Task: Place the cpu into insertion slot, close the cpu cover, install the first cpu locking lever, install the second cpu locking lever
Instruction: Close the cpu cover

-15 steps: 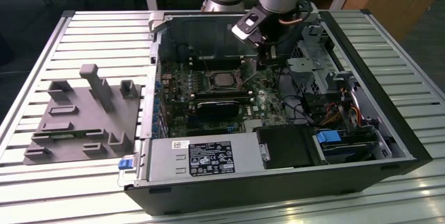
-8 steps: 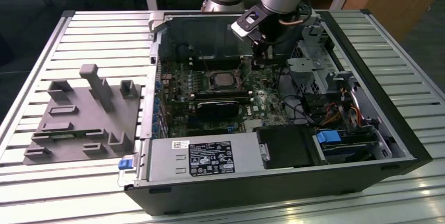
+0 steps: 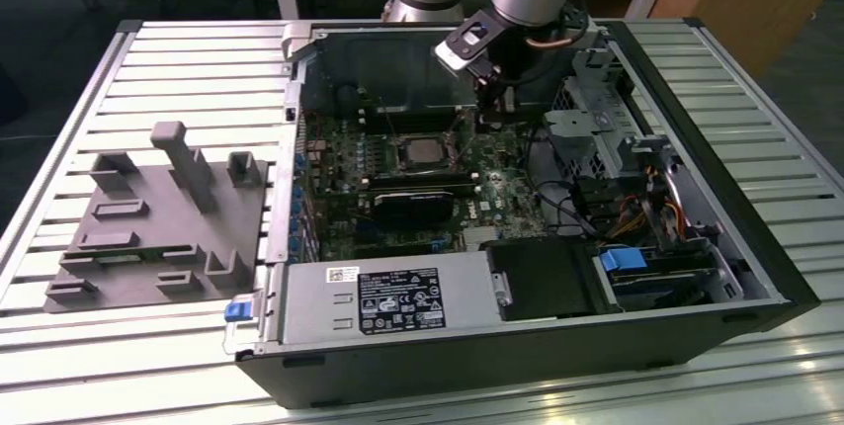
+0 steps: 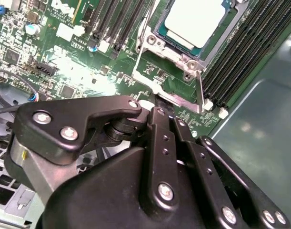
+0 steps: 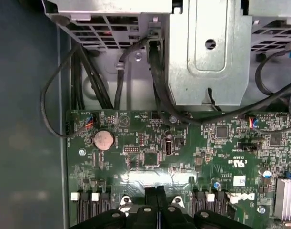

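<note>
The cpu is found seated in the slot. The gripper is held pressed together with nothing pinched. Its tips are set beside a lever, apparently for pushing rather than grasping.

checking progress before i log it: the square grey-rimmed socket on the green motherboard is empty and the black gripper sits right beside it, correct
Not quite. The square grey-rimmed socket is not empty: the flat square silvery chip lies in it, as the second wrist view shows. The black gripper does sit right beside it.
</note>
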You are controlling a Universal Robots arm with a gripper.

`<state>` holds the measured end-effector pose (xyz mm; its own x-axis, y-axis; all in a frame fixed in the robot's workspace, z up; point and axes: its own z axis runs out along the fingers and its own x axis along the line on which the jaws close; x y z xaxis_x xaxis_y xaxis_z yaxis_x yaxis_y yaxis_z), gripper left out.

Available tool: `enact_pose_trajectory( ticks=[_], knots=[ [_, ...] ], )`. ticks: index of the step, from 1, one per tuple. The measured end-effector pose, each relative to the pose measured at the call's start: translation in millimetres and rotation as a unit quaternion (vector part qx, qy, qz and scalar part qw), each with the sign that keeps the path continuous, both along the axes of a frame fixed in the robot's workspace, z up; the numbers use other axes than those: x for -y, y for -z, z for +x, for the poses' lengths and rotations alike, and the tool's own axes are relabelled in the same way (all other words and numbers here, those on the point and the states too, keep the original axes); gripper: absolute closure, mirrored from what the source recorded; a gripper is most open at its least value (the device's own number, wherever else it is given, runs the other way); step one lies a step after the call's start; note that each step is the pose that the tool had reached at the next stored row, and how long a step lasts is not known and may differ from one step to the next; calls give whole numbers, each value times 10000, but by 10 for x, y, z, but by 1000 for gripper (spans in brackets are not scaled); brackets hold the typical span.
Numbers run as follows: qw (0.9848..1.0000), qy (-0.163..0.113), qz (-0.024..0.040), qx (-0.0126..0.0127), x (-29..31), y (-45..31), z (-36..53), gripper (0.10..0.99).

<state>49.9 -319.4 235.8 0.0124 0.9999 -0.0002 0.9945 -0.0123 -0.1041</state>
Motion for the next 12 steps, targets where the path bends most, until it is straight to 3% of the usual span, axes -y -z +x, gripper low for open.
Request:
enact_pose_trajectory(
  ticks=[12],
  knots=[
    [10000, 0, 4, 54, 0, 0, -300, 984]
  ],
)
